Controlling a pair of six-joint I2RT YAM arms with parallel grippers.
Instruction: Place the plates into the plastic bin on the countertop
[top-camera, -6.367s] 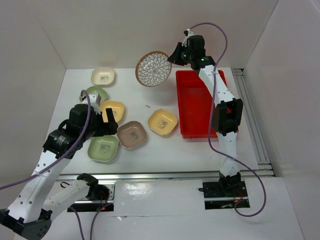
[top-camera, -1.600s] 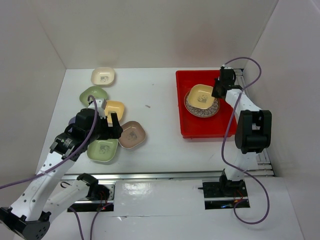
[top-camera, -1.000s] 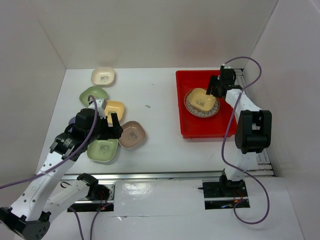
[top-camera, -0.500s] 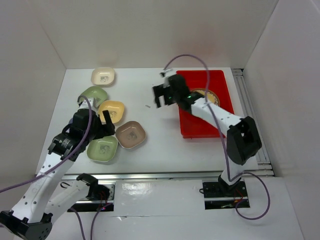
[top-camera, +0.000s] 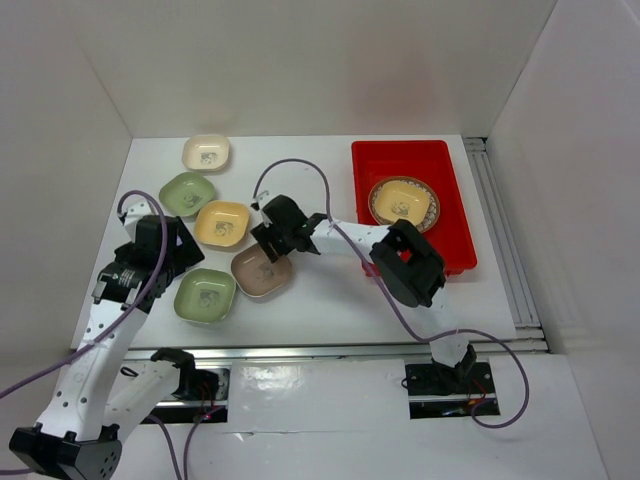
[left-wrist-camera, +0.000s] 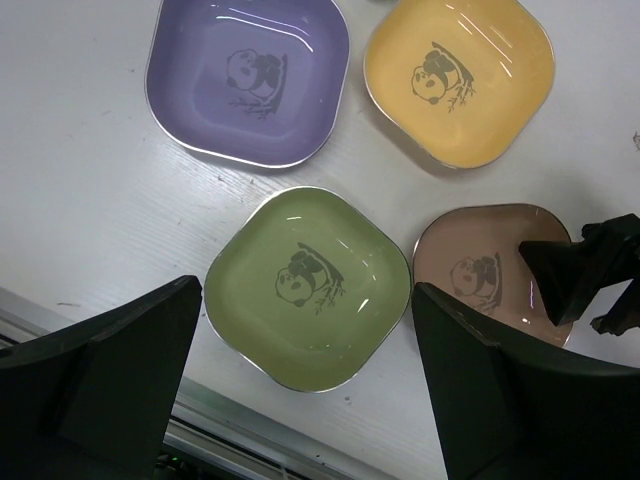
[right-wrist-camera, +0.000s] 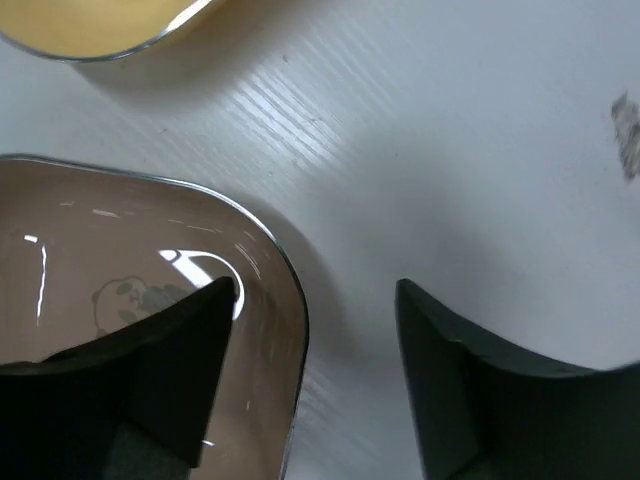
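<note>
Although the white surface (top-camera: 330, 170) carries six loose dishes at its left, the red plastic bin (top-camera: 400, 160) at its right already holds two: a round petal-patterned plate (top-camera: 430, 212) with a nested yellow dish (top-camera: 402, 198) on top. We judge the task a quarter done. Outside lie a lavender dish (left-wrist-camera: 248, 80), near green dish (top-camera: 205, 295), far green dish (top-camera: 187, 193), loose yellow dish (top-camera: 222, 222), cream dish (top-camera: 205, 152) and dusty pink dish (top-camera: 262, 274). Our right fingers (right-wrist-camera: 160, 380), apart and empty, straddle the pink rim; our left fingers (left-wrist-camera: 100, 400) gape wide, empty, pointed at the near green dish.

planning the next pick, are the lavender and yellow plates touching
Apart. The left wrist view shows a strip of bare white countertop between the lavender plate and the yellow plate.
</note>
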